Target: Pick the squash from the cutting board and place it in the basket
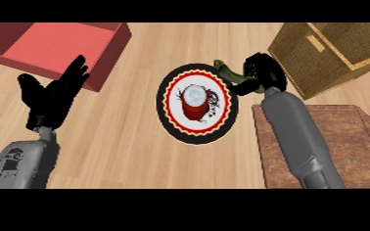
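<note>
In the head view, a light wooden counter top [130, 147] of pale planks fills the scene, and nothing of the room beyond it is shown. A brown wooden cutting board [347, 137] is seen below the right hand [264, 73], lying under the right forearm and to its right.

The right hand is curled round a dark green, curved squash [225, 72], whose free end sticks out to the left of the fingers. The squash is thus held off the cutting board and outside the basket. It is seen at the upper right rim of a round plate with a black, red and white patterned border [165, 105]. On that plate, to the lower left of the right hand, a red cylindrical can with a pale grey top [194, 106] is stood upright.

A tan woven square basket [311, 66] is placed just to the right of the right hand and reaches above it; what it holds cannot be made out. A red open box [108, 61] is set just above the left hand [52, 95]. That hand is held open near the left edge, fingers straight and spread, and nothing is touched by it.
</note>
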Tool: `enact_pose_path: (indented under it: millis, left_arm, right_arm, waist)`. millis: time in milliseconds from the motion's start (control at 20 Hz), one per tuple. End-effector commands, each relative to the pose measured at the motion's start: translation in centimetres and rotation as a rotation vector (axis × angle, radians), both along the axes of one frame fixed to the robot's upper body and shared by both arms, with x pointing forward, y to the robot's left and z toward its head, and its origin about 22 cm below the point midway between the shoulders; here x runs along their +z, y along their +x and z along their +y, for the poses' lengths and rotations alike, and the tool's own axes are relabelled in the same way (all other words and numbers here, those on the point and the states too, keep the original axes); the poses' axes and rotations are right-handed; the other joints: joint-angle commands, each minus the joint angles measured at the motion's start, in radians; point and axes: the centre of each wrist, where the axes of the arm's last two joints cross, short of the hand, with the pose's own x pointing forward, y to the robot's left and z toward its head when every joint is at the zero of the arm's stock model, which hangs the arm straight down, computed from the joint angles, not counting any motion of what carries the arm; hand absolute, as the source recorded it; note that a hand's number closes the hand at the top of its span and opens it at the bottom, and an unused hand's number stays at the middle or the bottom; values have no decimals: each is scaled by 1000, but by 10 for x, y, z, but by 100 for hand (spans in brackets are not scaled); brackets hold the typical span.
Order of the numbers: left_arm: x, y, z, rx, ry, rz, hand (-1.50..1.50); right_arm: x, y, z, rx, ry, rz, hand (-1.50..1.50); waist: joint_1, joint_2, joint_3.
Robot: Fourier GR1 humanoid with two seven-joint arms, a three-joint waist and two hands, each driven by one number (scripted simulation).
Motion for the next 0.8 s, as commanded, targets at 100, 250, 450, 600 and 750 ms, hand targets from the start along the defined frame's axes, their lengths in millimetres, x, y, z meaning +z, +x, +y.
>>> enact_pose_path:
  millis: [100,250,450,600,750]
  left_arm:
    - [3,5,-15,-73,5,-1,0]
    - [5,13,-28,-82,1,-8,0]
    - [6,15,-24,-65,9,-12,0]
    - [2,14,-27,-53,5,5,0]
    - [0,15,-28,-45,11,12,0]
  right_arm:
    - [74,28,60,-326,187,-265,150]
    - [117,36,92,-391,161,-446,150]
    - [145,44,122,-505,105,-538,150]
    - [165,48,139,-590,102,-565,150]
    - [191,51,156,-635,49,-566,150]
  waist:
    - [80,6,9]
    - [76,11,3]
    - [59,10,1]
    - [57,12,0]
    - [27,12,0]
